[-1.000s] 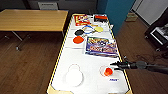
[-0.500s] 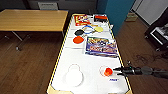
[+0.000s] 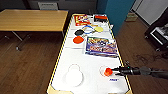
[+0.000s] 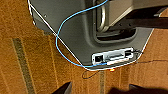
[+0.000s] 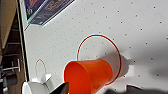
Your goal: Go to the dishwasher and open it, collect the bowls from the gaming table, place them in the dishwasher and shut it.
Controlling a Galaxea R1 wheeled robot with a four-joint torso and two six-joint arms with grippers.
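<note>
Orange cup [image 3: 108, 72] on the gaming table [image 3: 92, 62], right hand [image 3: 114, 71] spread; writing unreadable.

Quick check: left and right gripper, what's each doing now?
Left gripper: open, holding nothing, above the wooden floor.
Right gripper: at the orange cup; grip cannot be told.

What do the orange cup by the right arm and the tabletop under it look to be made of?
The cup looks like plastic: an even, saturated orange, a smooth wall and a thin rim with a soft sheen, though the look alone cannot rule out something else. The tabletop looks like a hard white laminate or plastic sheet, matte, dotted with a regular grid of small dark points and printed with a red circle.
</note>
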